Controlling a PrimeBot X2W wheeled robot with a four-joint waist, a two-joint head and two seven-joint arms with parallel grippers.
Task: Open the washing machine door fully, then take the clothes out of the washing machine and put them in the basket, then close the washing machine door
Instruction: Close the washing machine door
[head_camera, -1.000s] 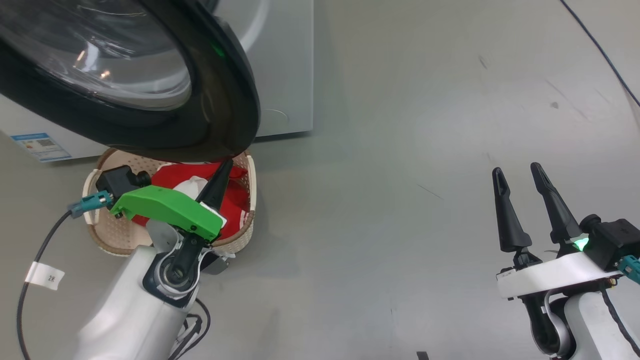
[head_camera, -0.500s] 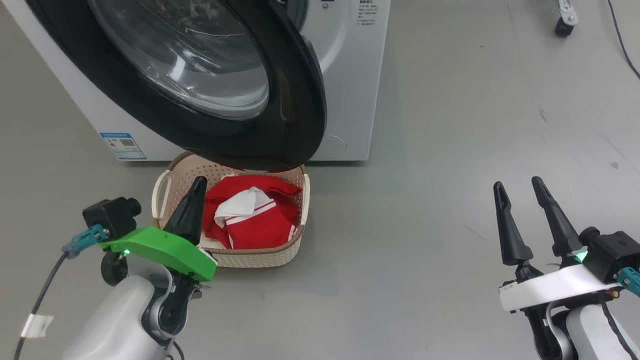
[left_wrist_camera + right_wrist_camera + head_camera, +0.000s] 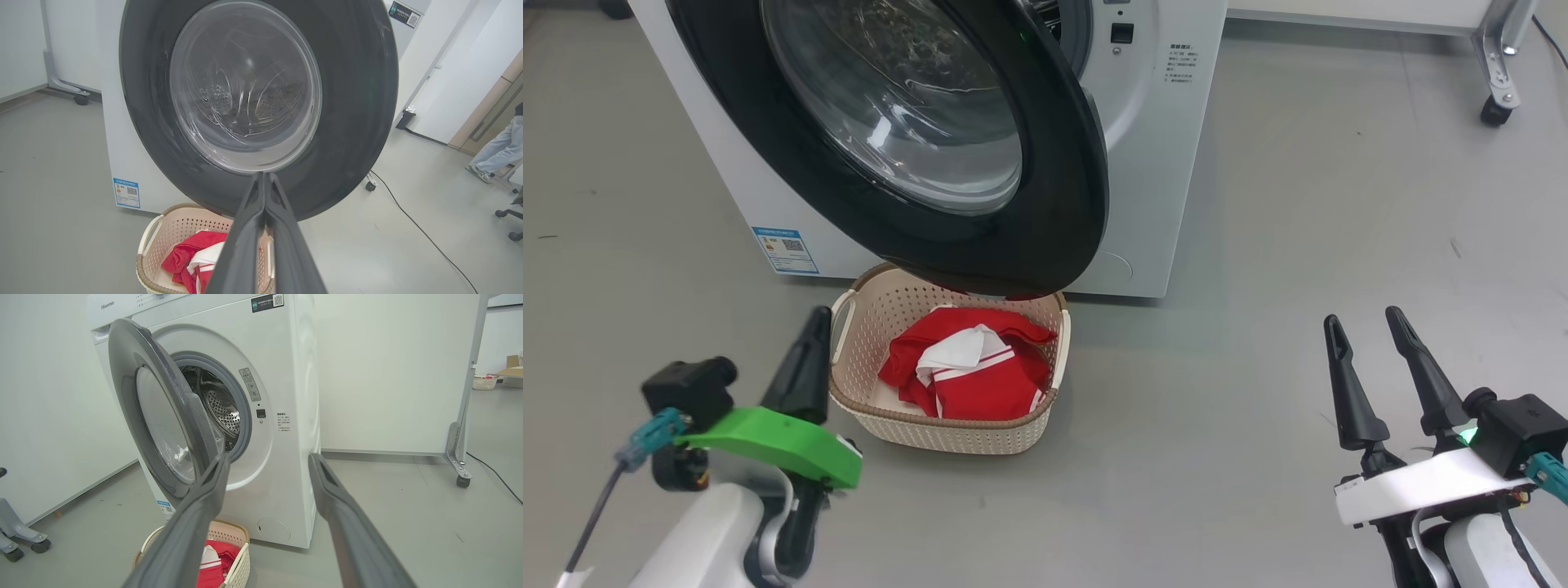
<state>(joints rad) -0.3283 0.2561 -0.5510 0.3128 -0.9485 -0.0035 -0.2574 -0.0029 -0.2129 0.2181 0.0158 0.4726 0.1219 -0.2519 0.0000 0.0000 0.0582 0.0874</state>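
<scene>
Red-and-white clothes [image 3: 980, 384] lie heaped in the cream basket [image 3: 947, 433] on the floor, under the washer's [image 3: 1168, 163] swung-out, black-rimmed glass door [image 3: 1054, 204]. My left gripper [image 3: 822, 314], just left of the basket, is clenched on nothing; my right gripper [image 3: 1362, 317], well to the right, is spread and empty.

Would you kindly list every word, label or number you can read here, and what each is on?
"Hisense": top panel of the washing machine.
Blue label, low on its front: too small to read.
Dark QR sticker at its top, warning sticker and small print by the opening: too small to read.
</scene>
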